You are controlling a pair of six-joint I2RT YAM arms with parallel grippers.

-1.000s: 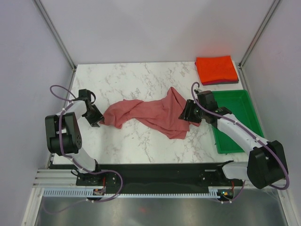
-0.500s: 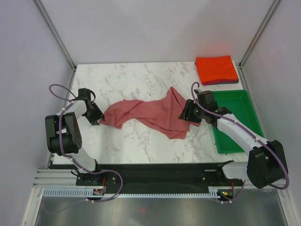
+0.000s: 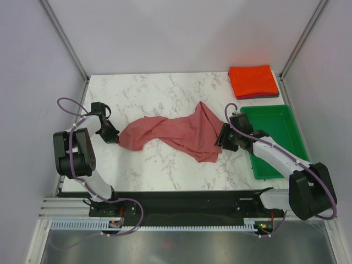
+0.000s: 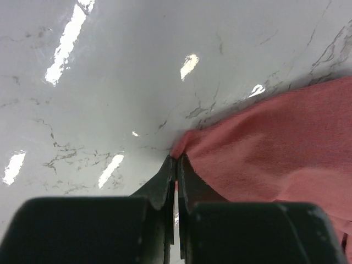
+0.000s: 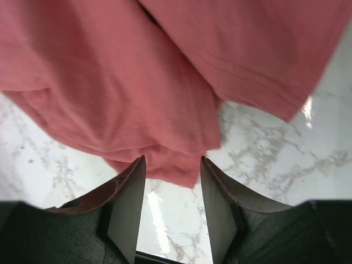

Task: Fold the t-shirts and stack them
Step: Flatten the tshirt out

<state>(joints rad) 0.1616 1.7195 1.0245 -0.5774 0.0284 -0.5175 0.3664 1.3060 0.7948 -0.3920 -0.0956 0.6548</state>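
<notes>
The dusty rose-red t-shirt (image 3: 176,132) lies crumpled and stretched across the middle of the marble table. My left gripper (image 3: 114,139) is shut on its left corner; in the left wrist view the jaws (image 4: 176,160) pinch the cloth tip (image 4: 264,148) low over the table. My right gripper (image 3: 221,141) is open at the shirt's right edge. In the right wrist view the fingers (image 5: 172,160) stand apart with the shirt's hem (image 5: 165,126) just ahead of them, not gripped. The bright orange-red t-shirt (image 3: 252,80) lies folded on the dark maroon one (image 3: 257,97) at the far right corner.
A green plastic tray (image 3: 291,144) sits at the right edge, beside my right arm. Bare marble table (image 3: 165,91) lies behind the shirt. Frame posts stand at the far corners.
My right gripper has drawn back a little toward the near right, off the shirt's edge. My left gripper has closed on the shirt corner.
</notes>
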